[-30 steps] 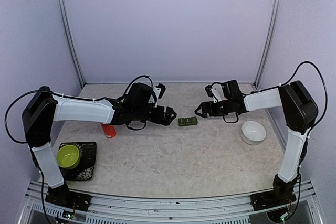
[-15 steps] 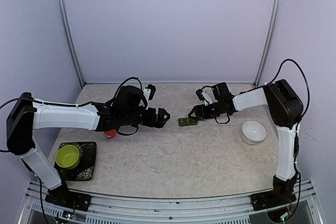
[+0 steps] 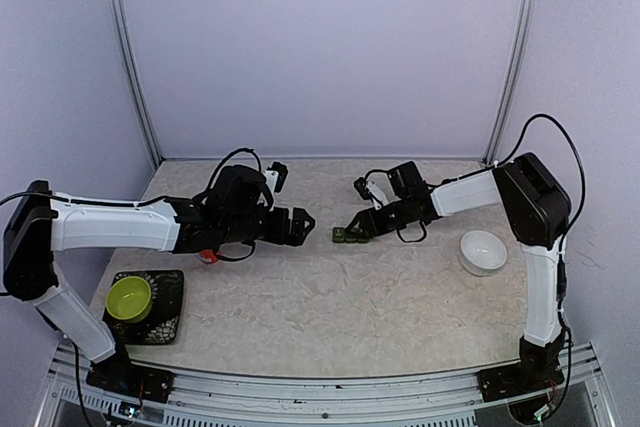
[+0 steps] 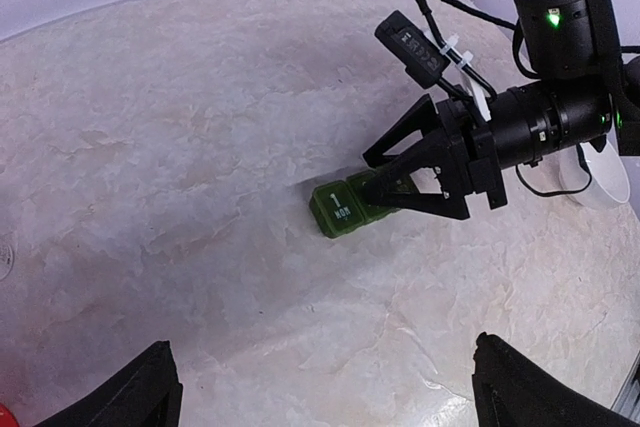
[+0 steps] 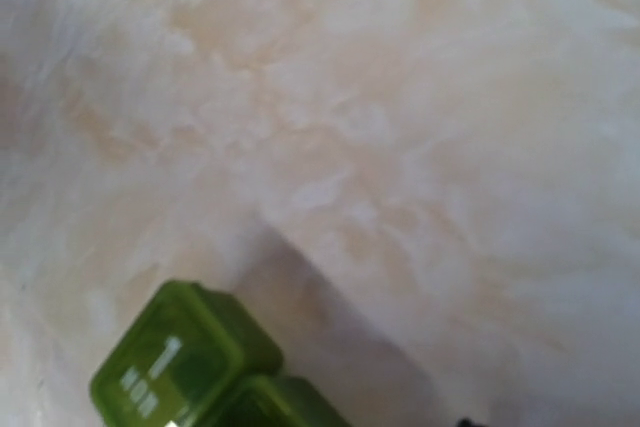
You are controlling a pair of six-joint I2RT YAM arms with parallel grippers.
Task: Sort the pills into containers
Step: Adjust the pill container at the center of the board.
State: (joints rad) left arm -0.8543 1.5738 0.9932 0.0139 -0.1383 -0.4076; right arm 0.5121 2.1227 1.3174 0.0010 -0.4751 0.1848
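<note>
Box (image 4: 338, 209) sits between my right claw's (image 4: 370, 175) jaws; I cannot tell if they grip it. My left claw (image 3: 303, 224) gapes, released.

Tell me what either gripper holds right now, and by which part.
Left gripper holds nothing, jaws open. Right gripper straddles the pill box at the end away from its cell marked 1; a firm grip cannot be told.

In the left wrist view you can read only the pill box's (image 4: 345, 205) cell marked 1. The other cells hide behind the right gripper (image 4: 370, 177), and you cannot tell whether it touches them. The white bowl (image 4: 612, 172) is cut off at 3 o'clock. The right wrist view is blurred, with the pill box clipped at 7 o'clock. The pills are too small to make out.
</note>
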